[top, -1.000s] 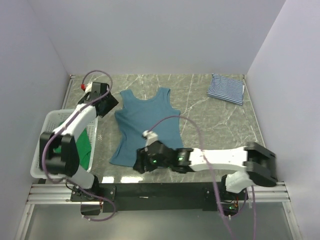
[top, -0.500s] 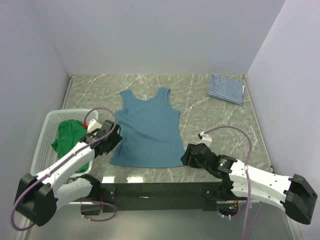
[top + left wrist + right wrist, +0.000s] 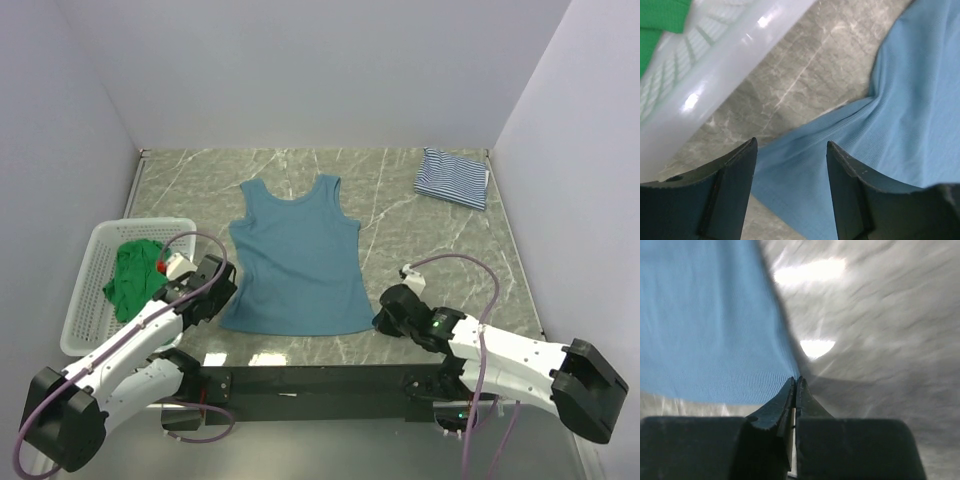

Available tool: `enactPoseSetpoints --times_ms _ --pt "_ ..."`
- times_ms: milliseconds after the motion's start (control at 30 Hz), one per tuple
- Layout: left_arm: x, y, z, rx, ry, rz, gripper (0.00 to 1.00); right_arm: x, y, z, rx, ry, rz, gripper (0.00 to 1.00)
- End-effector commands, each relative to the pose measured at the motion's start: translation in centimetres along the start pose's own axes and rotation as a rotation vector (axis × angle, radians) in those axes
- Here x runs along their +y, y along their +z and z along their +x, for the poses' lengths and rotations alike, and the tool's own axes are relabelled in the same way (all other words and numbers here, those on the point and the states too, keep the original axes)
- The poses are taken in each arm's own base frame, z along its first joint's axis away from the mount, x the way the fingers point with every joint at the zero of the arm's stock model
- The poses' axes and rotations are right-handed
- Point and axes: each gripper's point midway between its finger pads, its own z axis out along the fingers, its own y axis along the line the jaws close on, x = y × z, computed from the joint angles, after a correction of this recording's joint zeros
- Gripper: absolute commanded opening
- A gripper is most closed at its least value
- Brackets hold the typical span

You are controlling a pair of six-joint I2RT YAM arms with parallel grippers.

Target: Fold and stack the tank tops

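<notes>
You've open counter (image 3: 420,240) between the teal top (image 3: 297,260) and the striped top (image 3: 452,178); the basket (image 3: 140,223) walls off the left edge.

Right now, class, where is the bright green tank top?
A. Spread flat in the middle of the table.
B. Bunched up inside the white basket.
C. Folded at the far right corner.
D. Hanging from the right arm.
B: in the top view the green tank top lies crumpled inside the white basket, while the teal top is spread flat and the striped top sits folded far right.
</notes>
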Motion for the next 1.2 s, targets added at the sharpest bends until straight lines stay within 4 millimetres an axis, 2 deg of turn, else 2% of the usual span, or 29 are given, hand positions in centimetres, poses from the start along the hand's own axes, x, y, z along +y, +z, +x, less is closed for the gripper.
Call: enactPoseSetpoints --times_ms 0,33,67,100,133,167,233,267,300,433,467,633,667,733,800,933,1167 --pt "-0.5 -0.1 0.6 0.022 0.035 0.05 0.63 0.4 -0.8 -4.2 -0.099 0.032 0.011 0.0" --pt "-0.7 -0.1 1.2 0.054 0.044 0.066 0.63 0.5 -1.4 -5.2 -0.115 0.041 -0.002 0.0" --pt "-1.1 0.0 1.6 0.068 0.058 0.099 0.63 -0.7 -1.6 -7.2 -0.158 0.054 0.031 0.0" --pt "-1.3 0.0 2.1 0.088 0.069 0.122 0.61 -0.5 -2.3 -9.0 -0.197 0.066 0.028 0.0" --pt "-1.5 -0.1 2.9 0.127 0.076 0.145 0.6 -1.0 -2.5 -9.6 -0.196 0.067 0.046 0.0" --pt "-1.4 -0.1 3.3 0.14 0.095 0.163 0.6 -2.4 -2.7 -11.2 -0.221 0.081 0.081 0.0" --pt "-2.3 -0.6 4.6 0.196 0.117 0.243 0.58 -2.8 -2.9 -12.8 -0.232 0.092 0.09 0.0" --pt "-2.0 -0.7 5.3 0.219 0.126 0.262 0.57 -2.8 -3.0 -13.1 -0.224 0.089 0.076 0.0" --pt "-2.6 -1.1 5.8 0.238 0.133 0.311 0.56 -2.6 -3.0 -13.5 -0.225 0.089 0.069 0.0" --pt "-2.6 -2.8 8.9 0.347 0.176 0.417 0.54 -2.4 -2.9 -13.3 -0.214 0.081 0.054 0.0" --pt "-2.0 -3.1 10.1 0.384 0.191 0.416 0.55 -2.4 -2.7 -13.0 -0.205 0.079 0.052 0.0" --pt "-1.0 -4.4 13.3 0.442 0.237 0.41 0.55 -2.3 -2.4 -12.7 -0.194 0.079 0.04 0.0" --pt "-0.9 -5.2 14.4 0.47 0.242 0.417 0.55 -2.4 -2.4 -12.7 -0.194 0.079 0.043 0.0" --pt "-0.3 -5.0 15.0 0.453 0.252 0.379 0.56 -2.3 -2.4 -12.7 -0.195 0.079 0.039 0.0" --pt "-0.4 -5.9 15.8 0.461 0.263 0.376 0.58 -2.3 -2.4 -12.6 -0.193 0.079 0.037 0.0" --pt "-0.6 -5.8 16.7 0.443 0.292 0.355 0.58 -2.4 -2.2 -12.4 -0.185 0.076 0.034 0.0" --pt "0.3 -4.6 17.0 0.415 0.298 0.289 0.43 -2.0 -2.7 -12.6 -0.197 0.072 0.015 0.0"
